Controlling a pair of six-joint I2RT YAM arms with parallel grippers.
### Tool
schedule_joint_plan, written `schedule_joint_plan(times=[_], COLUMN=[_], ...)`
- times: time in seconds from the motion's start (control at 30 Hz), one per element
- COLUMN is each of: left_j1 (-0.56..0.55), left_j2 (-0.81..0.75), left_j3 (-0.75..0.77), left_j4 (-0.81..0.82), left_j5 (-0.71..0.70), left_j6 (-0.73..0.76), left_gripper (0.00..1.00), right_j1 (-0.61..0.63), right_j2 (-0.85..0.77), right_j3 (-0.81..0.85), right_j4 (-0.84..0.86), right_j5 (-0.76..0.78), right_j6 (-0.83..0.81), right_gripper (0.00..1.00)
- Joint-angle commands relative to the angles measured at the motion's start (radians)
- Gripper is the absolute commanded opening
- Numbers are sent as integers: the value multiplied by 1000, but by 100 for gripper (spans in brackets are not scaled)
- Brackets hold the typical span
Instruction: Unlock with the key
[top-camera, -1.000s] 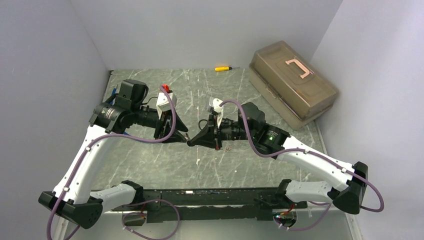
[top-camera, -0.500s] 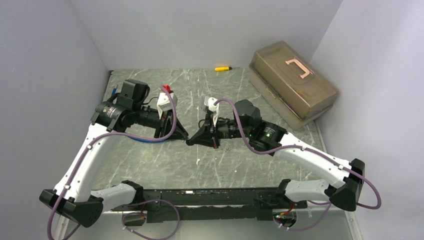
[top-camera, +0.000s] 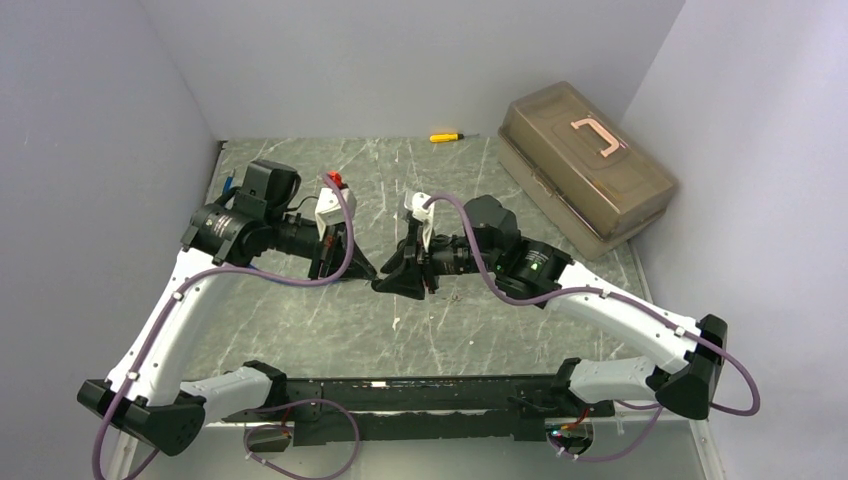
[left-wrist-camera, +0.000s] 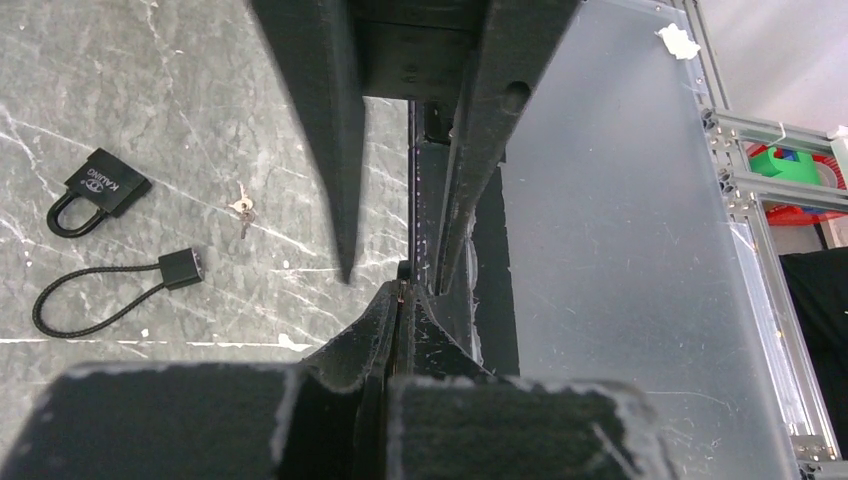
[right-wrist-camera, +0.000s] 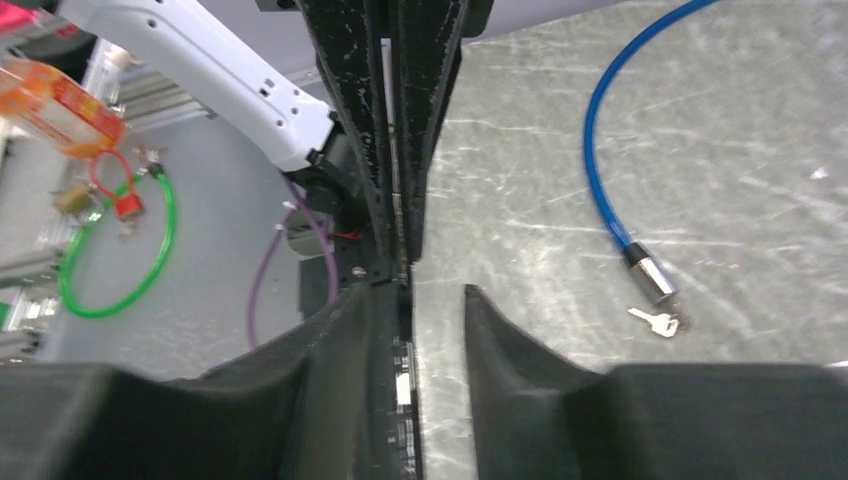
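Meeting tip to tip above the middle of the table (top-camera: 330, 335), the two grippers have a thin flat sliver between them, seen edge-on from both wrists; I take it for the key (right-wrist-camera: 404, 370), though its shape is too narrow to make out. The left gripper (left-wrist-camera: 400, 295) has its fingers pressed together on that sliver. The right gripper (right-wrist-camera: 428, 290) stands spread, one finger just beside the sliver and the other apart from it, so the hold looks to lie with the left side alone.

On the surface beside them lie a black padlock (left-wrist-camera: 100, 190), a black cable lock (left-wrist-camera: 110, 292) and a pair of loose keys (left-wrist-camera: 243, 210); a blue cable lock (right-wrist-camera: 600, 170) lies under the left arm. Which lock this key fits I cannot tell.

A key like this is probably light, stiff and smooth, so it may pivot or slip in a flat pinch once it meets any resistance. The sound hold is on the broad head, flat faces against the pads, with the whole blade free. The padlock is likely denser and would slide on the polished surface, so its body wants clamping by the other gripper, keyhole end exposed.
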Motion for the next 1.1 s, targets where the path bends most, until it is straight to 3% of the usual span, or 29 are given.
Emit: schedule_joint_plan(times=[0.0,0.1,0.27,0.4,0.57,0.83,1.07], left_j1=[6,28,60,62,60,61,61], left_j2=[-36,-42,-57,-88,-101,-109,-114], left_j3=[-6,-17,-38,-83,-99,-108,-117], left_j4=[23,65,212,354,394,407,413], left_j5=[65,103,185,194,193,190,188], left_j6=[-28,-70,-211,-333,-367,-377,-372], left_gripper=[0,0,0,0,0,0,0], right_j1=[-13,-43,-55,-56,-56,-56,-56], right_j2=[-87,-185,-239,-201,-127,-55,-23], right_j3=[-59,-194,-329,-343,-299,-255,-235], right_j4=[114,285,510,631,693,755,771], right_j5=[55,57,15,-21,-65,-113,-127], right_j6=[15,90,176,218,240,282,294], right_gripper=[51,60,62,62,62,56,40])
